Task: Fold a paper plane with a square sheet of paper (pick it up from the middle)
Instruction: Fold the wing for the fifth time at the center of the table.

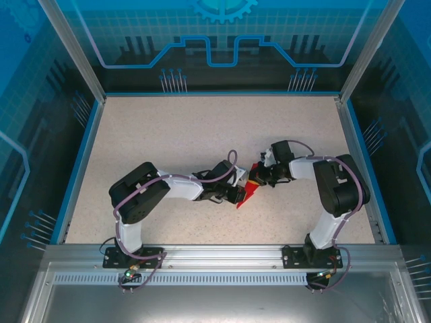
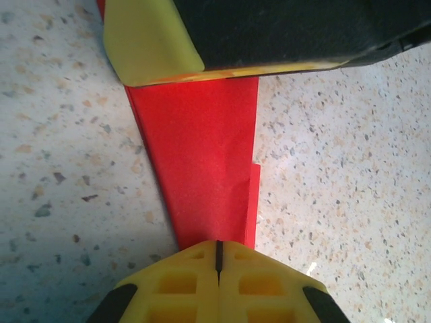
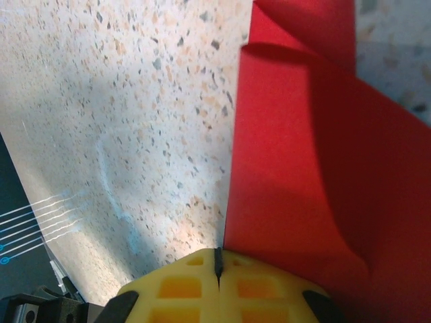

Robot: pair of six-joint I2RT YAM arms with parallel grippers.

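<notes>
Both arms are drawn in toward the middle of the bench (image 1: 202, 134), in the centre of the overhead view, and they meet over the red paper (image 1: 248, 192). It lies there as a narrow, partly folded strip, no longer a flat square. The left tool (image 1: 237, 195) is clenched, its yellow tips pressed together with only a thin seam between them. In its own camera the strip runs from those tips at the bottom up to the top of the frame. One long edge shows a second layer peeking out on the right.

The right tool (image 1: 260, 177) is clenched too. Its yellow pad (image 2: 151, 47) sits on the far end of the strip, at the top of the left wrist view. In the right wrist view the paper fills the right half, with a raised flap curling above the lower layer.

I read closed tips at each end as a way of pinning the strip flat while a crease sets. I cannot tell whether either tool has paper nipped between its tips or only bears down on it. The loose flap suggests the folding is roughly midway.
</notes>
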